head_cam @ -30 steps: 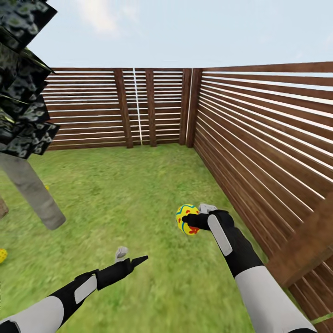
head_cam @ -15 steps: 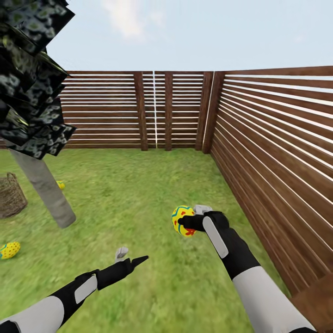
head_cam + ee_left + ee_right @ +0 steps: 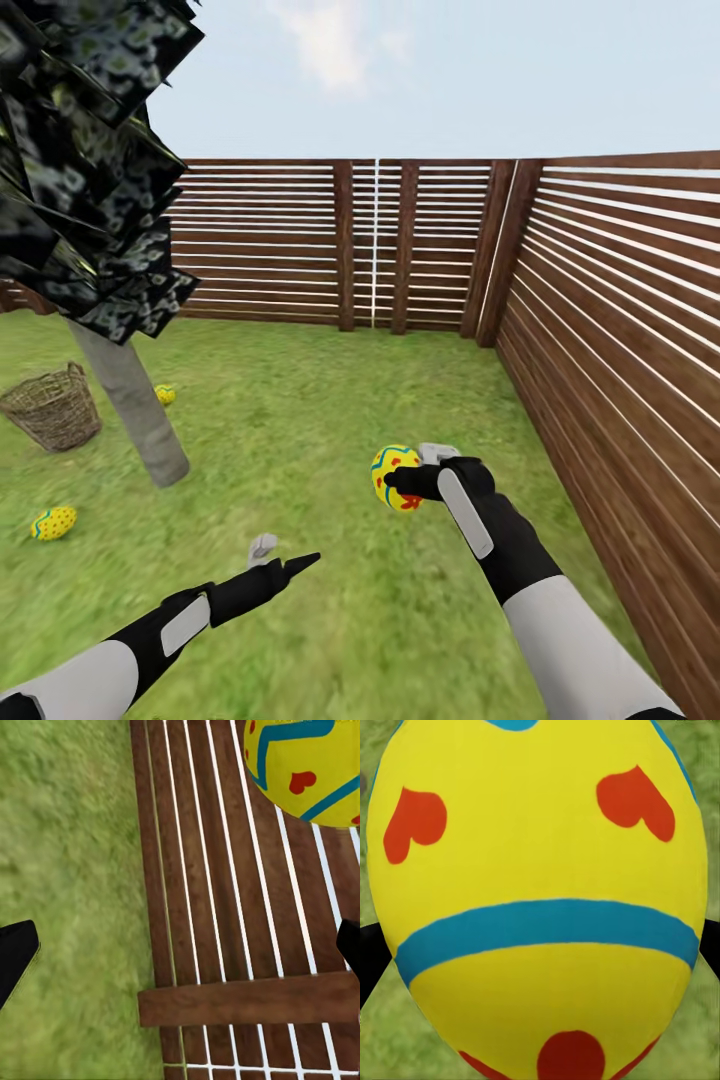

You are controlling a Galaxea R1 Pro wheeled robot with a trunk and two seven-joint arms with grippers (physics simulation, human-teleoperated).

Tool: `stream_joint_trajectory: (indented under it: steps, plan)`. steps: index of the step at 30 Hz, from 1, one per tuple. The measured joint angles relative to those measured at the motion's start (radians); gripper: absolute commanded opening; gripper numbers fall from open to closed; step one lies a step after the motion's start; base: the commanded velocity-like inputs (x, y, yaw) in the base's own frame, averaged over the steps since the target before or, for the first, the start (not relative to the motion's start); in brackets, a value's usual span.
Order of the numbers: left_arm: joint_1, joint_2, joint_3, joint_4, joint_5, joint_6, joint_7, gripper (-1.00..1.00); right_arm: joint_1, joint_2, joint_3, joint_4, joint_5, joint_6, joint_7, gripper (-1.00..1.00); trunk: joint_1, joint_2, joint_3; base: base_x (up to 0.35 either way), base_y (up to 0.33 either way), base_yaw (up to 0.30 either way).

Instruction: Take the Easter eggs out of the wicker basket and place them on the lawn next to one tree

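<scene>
Holding one yellow egg painted with red hearts and blue bands (image 3: pixel 396 477), our right gripper (image 3: pixel 408 480) is clamped on it just right of the middle of the head view, above the green patchy lawn (image 3: pixel 300 420). In the right wrist view the same egg (image 3: pixel 540 900) is sitting between the two dark fingertips, one showing at each side edge. We are counting three eggs in all. A second yellow egg with small red-orange dots is lying on the grass at the left edge, below the basket, and a third small yellow egg (image 3: pixel 165 394) is lying just right of the tree's pale grey trunk (image 3: pixel 132 405), close to its base. One round brown woven wicker basket (image 3: pixel 52 407) is standing tilted on the grass at the left, just left of that trunk; we cannot tell what is inside it. Dark blocky mottled leaves (image 3: pixel 85 160) are filling the upper left. Our left gripper (image 3: pixel 280 558) is hanging empty at the lower left with its two fingers spread apart. One brown horizontal-slat wooden fence (image 3: pixel 620 330) is running along the back and the right side.
</scene>
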Motion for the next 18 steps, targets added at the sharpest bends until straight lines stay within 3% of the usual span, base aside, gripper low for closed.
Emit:
stream_joint_trajectory:
  steps: [18]
  plan:
    - [0.0,0.007,-0.002,0.009,0.001,-0.029,-0.006,1.0,0.0,0.0,0.0,0.003,0.0,0.0,0.001,-1.0,0.0,0.0,0.013,0.018,-0.012,0.265]
